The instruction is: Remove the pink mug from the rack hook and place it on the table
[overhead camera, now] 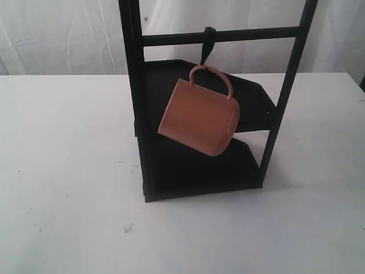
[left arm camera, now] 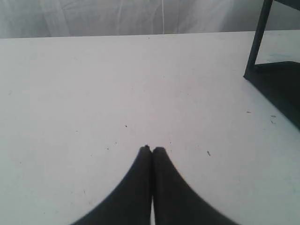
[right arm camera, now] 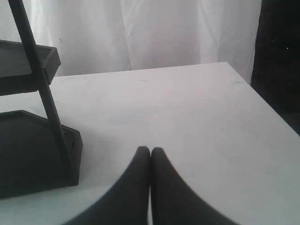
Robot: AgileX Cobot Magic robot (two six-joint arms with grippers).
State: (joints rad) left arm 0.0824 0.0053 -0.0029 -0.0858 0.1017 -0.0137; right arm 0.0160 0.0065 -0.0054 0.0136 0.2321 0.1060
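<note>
The pink mug (overhead camera: 199, 117) hangs tilted by its thin loop handle from the black rack hook (overhead camera: 207, 44), which is fixed to the top crossbar of the shelf frame (overhead camera: 134, 103). The frame stands on the white table (overhead camera: 63, 171). Neither arm shows in the exterior view. My left gripper (left arm camera: 152, 149) is shut with nothing between its fingers, above bare table (left arm camera: 117, 84), with a leg of the frame (left arm camera: 258, 42) off to one side. My right gripper (right arm camera: 150, 149) is likewise shut and empty over the table (right arm camera: 187, 108), beside the frame's lower tray (right arm camera: 33, 150). The mug is out of both wrist views.
The frame carries two black trays, an upper one (overhead camera: 251, 97) and a lower one (overhead camera: 194, 171). A white curtain (overhead camera: 63, 34) hangs behind the table. The table's far edge and corner (right arm camera: 234, 70) show in the right wrist view, with a dark area (right arm camera: 279, 51) beyond.
</note>
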